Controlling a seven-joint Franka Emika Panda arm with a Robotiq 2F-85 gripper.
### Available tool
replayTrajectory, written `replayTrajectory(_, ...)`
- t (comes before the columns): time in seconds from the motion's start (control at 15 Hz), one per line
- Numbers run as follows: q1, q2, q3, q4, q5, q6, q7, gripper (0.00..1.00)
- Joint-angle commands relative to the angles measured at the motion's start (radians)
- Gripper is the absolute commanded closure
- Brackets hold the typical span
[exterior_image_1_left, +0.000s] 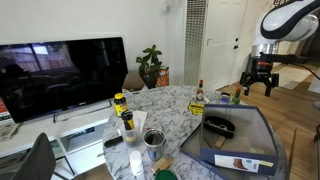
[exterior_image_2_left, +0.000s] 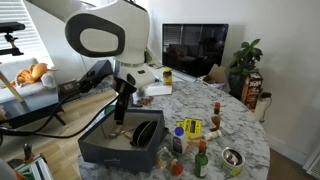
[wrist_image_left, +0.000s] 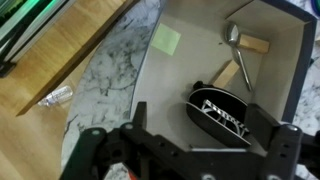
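Observation:
My gripper (wrist_image_left: 190, 152) is open and empty, hanging above an open grey box (wrist_image_left: 195, 60) on the marble table. Right under it lies an open black oval case with white-and-black glasses inside. Farther in the box lie a metal spoon (wrist_image_left: 237, 50), a small wooden block (wrist_image_left: 253, 43) and a green sticky note (wrist_image_left: 167, 39). In both exterior views the gripper (exterior_image_1_left: 259, 82) (exterior_image_2_left: 120, 113) hovers over the box (exterior_image_1_left: 240, 150) (exterior_image_2_left: 105, 148) without touching anything; the black thing (exterior_image_1_left: 219, 126) (exterior_image_2_left: 146, 133) shows inside.
The marble table (exterior_image_1_left: 175, 110) carries a yellow bottle (exterior_image_1_left: 120, 103), a metal can (exterior_image_1_left: 154, 140), sauce bottles (exterior_image_2_left: 200, 160) and another can (exterior_image_2_left: 233, 160). A TV (exterior_image_1_left: 60, 75) and a plant (exterior_image_1_left: 150, 65) stand behind. Wooden floor (wrist_image_left: 60, 50) lies beside the table edge.

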Motion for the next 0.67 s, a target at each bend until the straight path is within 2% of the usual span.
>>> replayTrajectory(0.0,0.025,0.145,0.000,0.095,-0.102,0.026,-0.105,0.00)
replayTrajectory(0.07,0.021,0.060,-0.006,0.043,-0.059,0.012,-0.047,0.00)
replayTrajectory(0.4,0.025,0.082,-0.009,0.061,-0.063,0.013,-0.052,0.00)
replayTrajectory(0.47,0.013,0.110,-0.005,0.071,-0.106,0.037,-0.042,0.00)
replayTrajectory(0.6,0.016,0.161,-0.021,0.080,-0.127,0.088,-0.118,0.00)
